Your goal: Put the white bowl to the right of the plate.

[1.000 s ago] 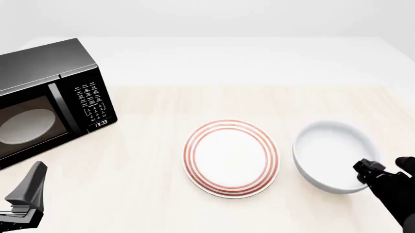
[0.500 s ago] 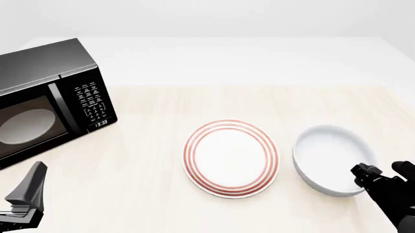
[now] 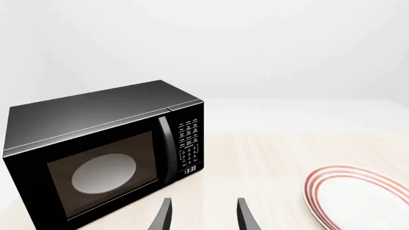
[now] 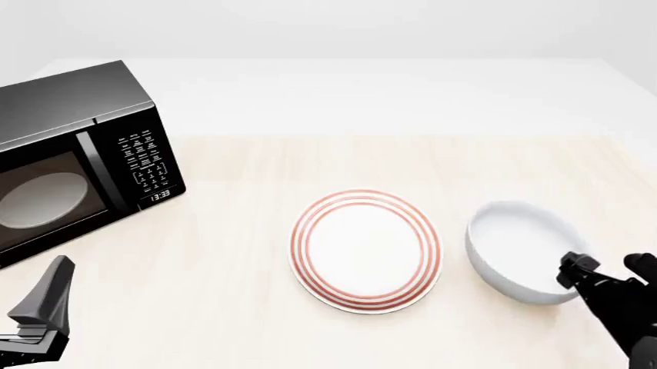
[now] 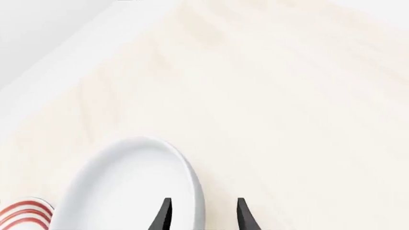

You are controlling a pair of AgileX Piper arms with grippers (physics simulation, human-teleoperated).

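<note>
Because the white bowl (image 4: 519,250) is glossy, deep and thick-rimmed, it probably behaves as a stiff, fairly heavy ceramic piece that could slip from a light pinch and chip if dropped. The rim is the sensible place to grip, one finger inside the wall and one outside, squeezed firmly.

That is how the right gripper (image 4: 605,270) appears to sit. In the right wrist view its two dark fingertips (image 5: 161,218) straddle the bowl's near rim (image 5: 191,191), one over the inner wall and the other outside over the wooden table (image 5: 288,110). The gap between them is wide, but I cannot tell whether the pads actually press the rim or stand just off it.

From the front, the bowl rests to the right of the red-ringed plate (image 4: 365,250), just beside it without touching.

The left gripper (image 3: 203,216) hangs with its fingers apart and nothing between them, facing the black microwave (image 3: 105,155).
</note>
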